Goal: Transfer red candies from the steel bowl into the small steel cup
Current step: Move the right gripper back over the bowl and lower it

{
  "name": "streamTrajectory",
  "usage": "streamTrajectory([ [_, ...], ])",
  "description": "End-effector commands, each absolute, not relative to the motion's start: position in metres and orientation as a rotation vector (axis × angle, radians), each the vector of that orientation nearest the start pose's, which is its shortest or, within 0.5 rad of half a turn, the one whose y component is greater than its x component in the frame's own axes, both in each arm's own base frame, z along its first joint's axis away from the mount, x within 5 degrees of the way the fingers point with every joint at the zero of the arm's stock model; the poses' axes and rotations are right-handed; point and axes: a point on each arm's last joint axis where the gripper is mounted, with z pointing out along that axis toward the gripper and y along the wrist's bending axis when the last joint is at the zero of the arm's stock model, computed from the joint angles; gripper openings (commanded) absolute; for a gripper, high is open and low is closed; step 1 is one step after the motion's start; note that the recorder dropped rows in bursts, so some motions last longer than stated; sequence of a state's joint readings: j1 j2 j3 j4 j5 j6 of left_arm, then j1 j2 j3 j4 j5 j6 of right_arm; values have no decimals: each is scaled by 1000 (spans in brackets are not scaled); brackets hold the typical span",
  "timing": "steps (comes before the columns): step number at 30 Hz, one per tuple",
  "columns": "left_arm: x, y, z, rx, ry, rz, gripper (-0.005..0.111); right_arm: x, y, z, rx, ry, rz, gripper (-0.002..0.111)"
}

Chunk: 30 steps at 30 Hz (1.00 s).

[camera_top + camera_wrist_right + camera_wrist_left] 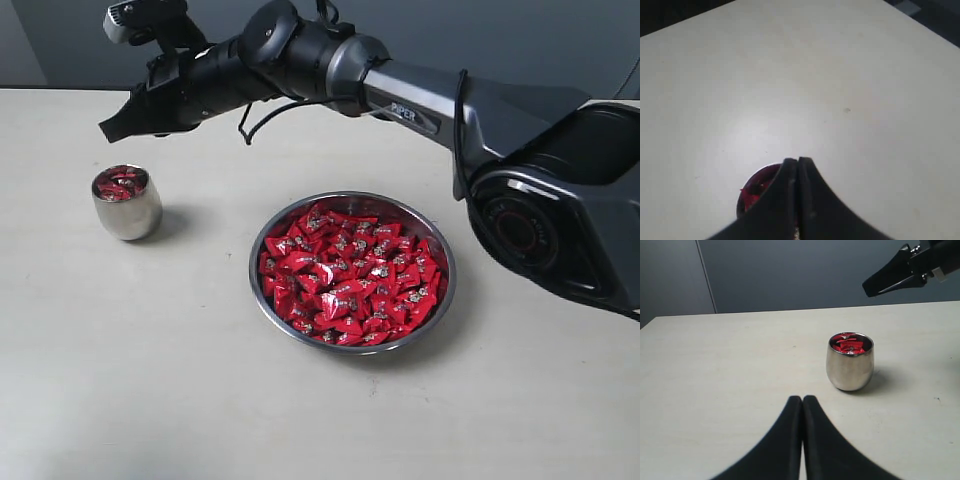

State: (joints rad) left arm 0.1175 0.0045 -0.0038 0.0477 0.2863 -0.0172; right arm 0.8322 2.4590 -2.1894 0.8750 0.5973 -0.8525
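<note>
The steel bowl point(436, 248) sits at the middle of the table, heaped with red candies point(350, 275). The small steel cup point(127, 205) stands to its left with a few red candies point(120, 183) inside; it also shows as the cup point(850, 365) in the left wrist view and the cup point(757, 187) in the right wrist view, partly hidden by the fingers. My right gripper point(108, 130) hangs shut and empty above and behind the cup, seen as the right gripper point(798, 161) at its own wrist. My left gripper point(802, 398) is shut with nothing in it, high over the table short of the cup.
The pale table point(150, 380) stretches around both vessels. The right arm point(420, 105) reaches across above the bowl's far side, coming in from the right edge. A dark wall point(790, 275) lies behind the table.
</note>
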Motion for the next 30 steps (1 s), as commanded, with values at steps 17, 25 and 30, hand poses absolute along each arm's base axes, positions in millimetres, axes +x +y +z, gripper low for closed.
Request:
streamTrajectory([
  [17, 54, 8, 187, -92, 1767, 114, 0, 364, 356, 221, -914, 2068, 719, -1],
  [25, 54, 8, 187, -92, 1767, 114, 0, 340, 268, 203, -818, 2143, 506, -1],
  [30, 54, 8, 187, -92, 1767, 114, 0, 319, 208, 198, -795, 2187, 431, -1],
])
